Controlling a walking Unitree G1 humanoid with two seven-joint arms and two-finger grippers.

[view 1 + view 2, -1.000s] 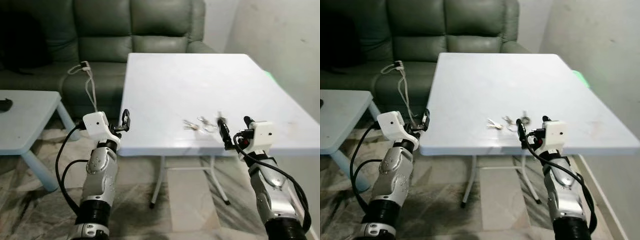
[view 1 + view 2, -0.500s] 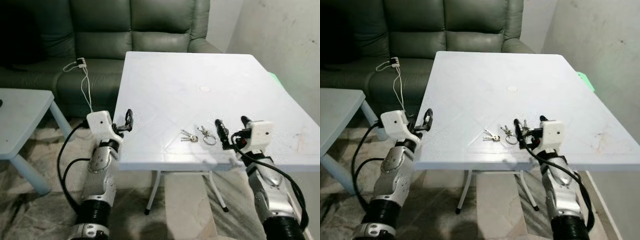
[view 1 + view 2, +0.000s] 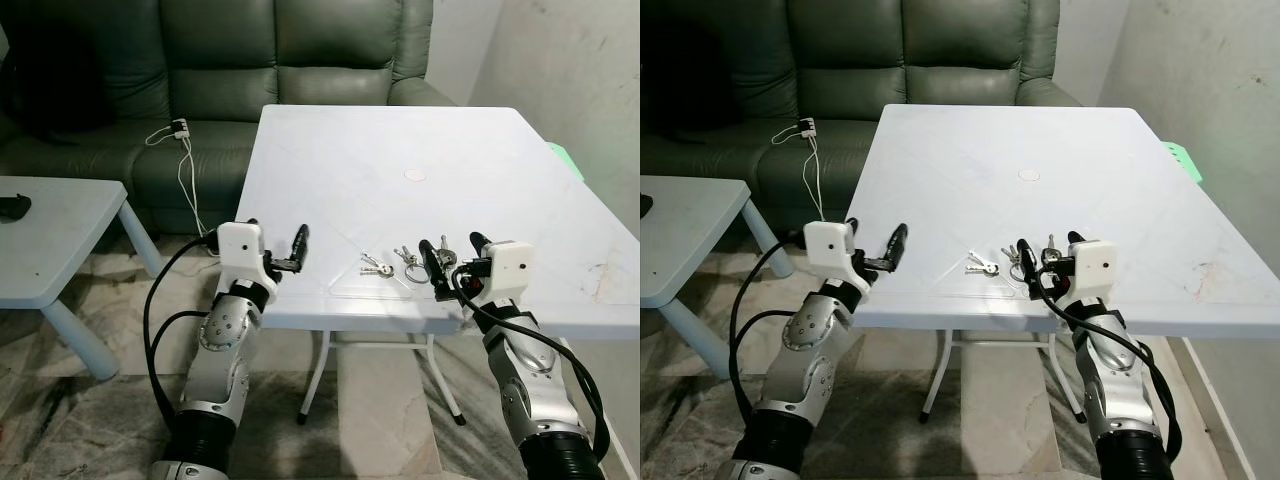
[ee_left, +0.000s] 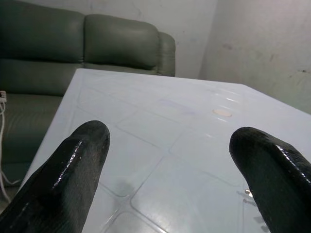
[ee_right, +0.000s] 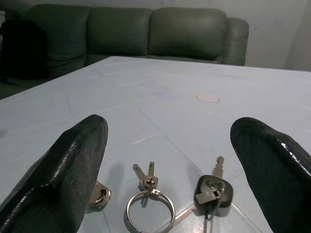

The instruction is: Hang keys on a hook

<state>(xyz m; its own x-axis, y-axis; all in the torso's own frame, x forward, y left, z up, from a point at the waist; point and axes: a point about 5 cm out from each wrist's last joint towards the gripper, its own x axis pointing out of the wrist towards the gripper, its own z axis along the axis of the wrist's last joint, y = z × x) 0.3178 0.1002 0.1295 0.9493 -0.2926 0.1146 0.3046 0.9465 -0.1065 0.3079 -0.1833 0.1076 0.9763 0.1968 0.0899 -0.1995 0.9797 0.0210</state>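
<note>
The counter (image 3: 400,140) is smooth, pale, semi-gloss plastic. On it, the keys (image 5: 150,201) are bright metal. Behind the counter, the sofa (image 3: 250,60) is dark leather-like upholstery. The fingers (image 5: 63,174) are glossy black.

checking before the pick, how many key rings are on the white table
1 ring clearly: the split key ring between the right gripper fingers, near the table's front edge. The small keys beside it may carry another, too small to tell.
</note>
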